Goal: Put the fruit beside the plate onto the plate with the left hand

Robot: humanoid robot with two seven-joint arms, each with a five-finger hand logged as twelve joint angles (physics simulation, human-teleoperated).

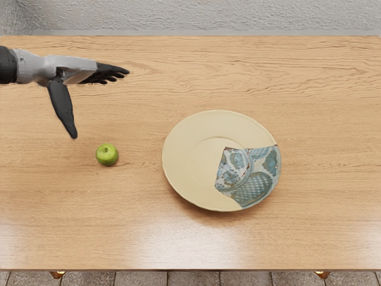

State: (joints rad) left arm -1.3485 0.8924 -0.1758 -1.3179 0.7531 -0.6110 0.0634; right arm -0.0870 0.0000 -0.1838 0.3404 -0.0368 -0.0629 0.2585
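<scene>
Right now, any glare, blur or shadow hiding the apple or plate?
Head view: sharp throughout, no blur; pale sheen on the table near its front edge, clear of both; apple shows fully, small shadow beneath; plate has a soft shadow along its near rim; left hand shades neither.

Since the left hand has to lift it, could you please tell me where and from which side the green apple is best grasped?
Take the green apple around its widest middle, from above: it is small and round, resting on the table apart from the plate. The open left hand hangs to its upper left, so a pinch across opposite sides probably suits.
</scene>
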